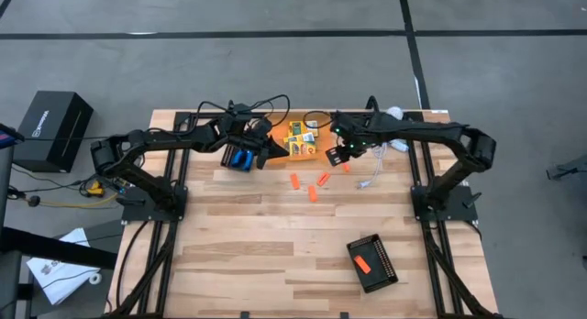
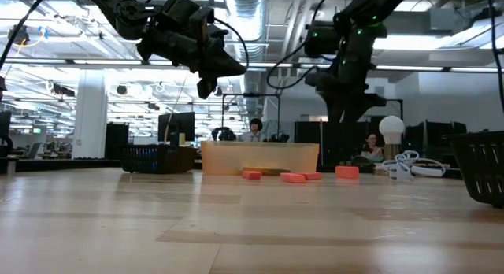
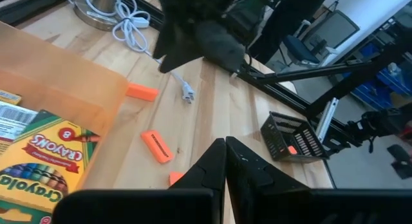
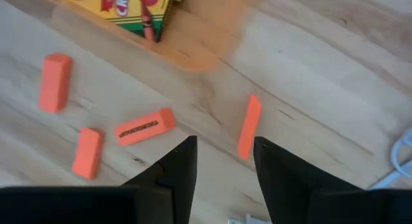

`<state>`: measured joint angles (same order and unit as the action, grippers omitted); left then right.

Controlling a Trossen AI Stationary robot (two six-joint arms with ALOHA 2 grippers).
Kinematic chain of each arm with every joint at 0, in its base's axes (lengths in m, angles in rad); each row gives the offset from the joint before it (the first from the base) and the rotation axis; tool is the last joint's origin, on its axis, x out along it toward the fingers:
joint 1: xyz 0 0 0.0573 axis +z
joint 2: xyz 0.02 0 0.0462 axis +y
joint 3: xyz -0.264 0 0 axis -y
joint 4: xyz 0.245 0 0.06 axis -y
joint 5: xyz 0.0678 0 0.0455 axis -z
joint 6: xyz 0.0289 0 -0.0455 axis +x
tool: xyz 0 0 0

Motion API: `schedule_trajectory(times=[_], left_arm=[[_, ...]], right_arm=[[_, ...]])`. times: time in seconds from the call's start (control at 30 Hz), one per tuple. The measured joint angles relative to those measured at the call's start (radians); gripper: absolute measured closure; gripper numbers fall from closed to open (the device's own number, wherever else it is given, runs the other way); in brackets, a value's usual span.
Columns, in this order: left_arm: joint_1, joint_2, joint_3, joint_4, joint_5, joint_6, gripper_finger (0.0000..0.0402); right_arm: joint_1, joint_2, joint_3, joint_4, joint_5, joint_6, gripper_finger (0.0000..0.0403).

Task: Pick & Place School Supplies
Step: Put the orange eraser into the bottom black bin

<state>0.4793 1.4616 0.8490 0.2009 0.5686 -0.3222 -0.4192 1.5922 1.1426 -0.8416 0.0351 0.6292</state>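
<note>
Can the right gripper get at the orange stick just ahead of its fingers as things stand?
Probably yes. The right gripper hangs open above bare table, and the orange stick lies alone beyond its fingertips, nothing on or against it. The crayon box sits well clear.

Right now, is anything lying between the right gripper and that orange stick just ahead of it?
No. In the right wrist view only bare wood lies between the open right gripper and the orange stick ahead of it.
</note>
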Motion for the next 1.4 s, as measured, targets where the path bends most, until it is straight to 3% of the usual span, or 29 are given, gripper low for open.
schedule_trajectory(times=[0.33,1.0,1.4], left_arm=[[0.0,0.0,0.0,-0.001,0.006,0.011,0.04],[0.0,0.0,0.0,-0.002,0.009,0.03,0.04],[0.0,0.0,0.0,-0.003,0.011,0.03,0.04]], right_arm=[[-0.002,0.082,-0.001,-0.03,0.0,0.007,0.0241],[-0.017,0.083,-0.004,-0.021,0.045,0.0,0.0237],[-0.028,0.083,-0.092,0.055,0.041,0.022,0.0229]])
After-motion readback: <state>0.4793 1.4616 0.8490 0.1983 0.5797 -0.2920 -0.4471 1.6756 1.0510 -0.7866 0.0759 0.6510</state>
